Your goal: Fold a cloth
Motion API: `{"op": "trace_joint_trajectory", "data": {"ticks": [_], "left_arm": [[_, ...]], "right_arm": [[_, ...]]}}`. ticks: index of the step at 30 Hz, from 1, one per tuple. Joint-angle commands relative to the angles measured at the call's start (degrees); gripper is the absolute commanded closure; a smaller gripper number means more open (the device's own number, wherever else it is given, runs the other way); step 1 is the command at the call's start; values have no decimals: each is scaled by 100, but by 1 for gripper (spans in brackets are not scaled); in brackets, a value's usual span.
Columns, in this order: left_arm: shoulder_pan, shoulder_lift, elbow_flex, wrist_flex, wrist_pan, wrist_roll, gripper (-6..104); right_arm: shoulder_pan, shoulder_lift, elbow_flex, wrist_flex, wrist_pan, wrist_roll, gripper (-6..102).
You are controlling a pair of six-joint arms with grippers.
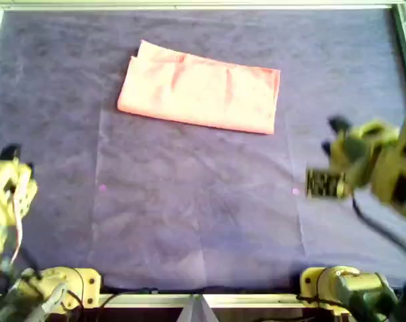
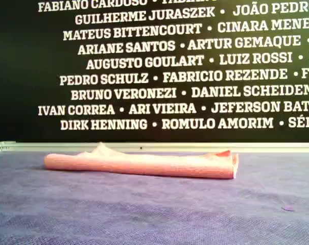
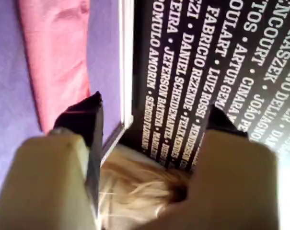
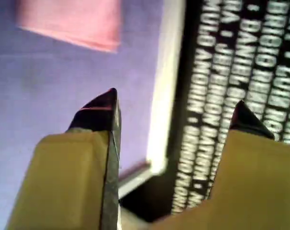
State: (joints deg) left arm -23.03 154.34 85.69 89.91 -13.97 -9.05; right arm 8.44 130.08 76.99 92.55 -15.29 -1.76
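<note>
One cloth [image 1: 199,92], salmon-pink, lies folded into a long band toward twelve o'clock of the overhead view, on the purple-grey table covering [image 1: 203,215]. We judge one fold done; further folds may remain. Left gripper [image 3: 152,115] and right gripper [image 4: 176,112]: jaws spread wide, holding nothing, both well apart from it. Layer count and underside stay hidden; arms are blurred.

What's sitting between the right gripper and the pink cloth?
Nothing: in the overhead view only bare table covering separates the right gripper from the cloth.
</note>
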Motion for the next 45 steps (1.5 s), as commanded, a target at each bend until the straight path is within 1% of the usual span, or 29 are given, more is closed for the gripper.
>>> {"op": "trace_joint_trajectory", "data": {"ticks": [1,4,5,6,8,10,11,13,14,15,16,17,20,28,33,35,36,37,39,41,43,45], "left_arm": [[-44,1274,1266,-475,-44,-26,20],[-26,2232,2892,-1266,-53,-18,20],[-18,2461,3357,-1521,-62,-18,20],[-9,2487,3832,-1758,-70,-18,20],[-9,2417,4649,-2241,-246,-18,20],[-18,2417,5247,-2883,-510,-18,20],[-18,2417,5484,-3208,-650,-18,20],[-18,2417,5871,-3771,-967,-18,20],[-18,2417,6038,-3937,-1125,-18,20],[-18,2417,6214,-4087,-1266,-18,20],[-18,2417,6398,-4254,-1371,-18,20],[-18,2417,6592,-4342,-1433,-18,20],[-26,2417,7058,-4579,-1406,-18,20],[-26,2417,7919,-5177,-1397,-9,20],[-26,2417,8411,-5256,-1380,-9,20],[-26,2417,8569,-5265,-1380,-18,20],[-26,2417,8604,-5265,-1380,-18,20],[-26,2417,8613,-5265,-1371,-18,20],[-35,2417,8569,-5265,-1336,-18,20],[-18,2417,8517,-5265,-1151,-18,20],[-18,2417,8517,-5265,-976,-18,21],[-18,2417,8525,-5265,-861,-18,21]], "right_arm": [[-53,1503,1775,-246,44,-9,3],[-62,2452,3023,-773,70,-18,3],[-62,2786,3410,-993,141,-18,3],[-62,3085,3744,-1248,272,-18,4],[-53,3639,4148,-1784,686,-18,4],[-53,4078,4553,-2294,1239,-53,4],[-53,4175,4693,-2426,1556,-114,4],[-35,4245,5071,-2707,2241,-299,4],[-35,4254,5300,-2804,2496,-396,4],[-35,4254,5546,-2892,2707,-483,4],[-35,4254,5801,-3023,2856,-554,4],[-35,4254,6064,-3173,2944,-527,4],[-26,4342,6899,-3727,2944,-492,4],[44,4324,8464,-5353,2944,-483,4],[62,4324,8956,-5792,2936,-475,4],[62,4333,9088,-5827,2918,-439,4],[62,4342,9141,-5827,2856,-360,4],[62,4342,9176,-5827,2760,-229,4],[62,4342,9185,-5836,2408,88,4],[62,4351,9149,-5836,1978,334,4],[62,4351,9123,-5836,1661,378,4],[18,4342,9070,-5836,1573,352,4]]}}
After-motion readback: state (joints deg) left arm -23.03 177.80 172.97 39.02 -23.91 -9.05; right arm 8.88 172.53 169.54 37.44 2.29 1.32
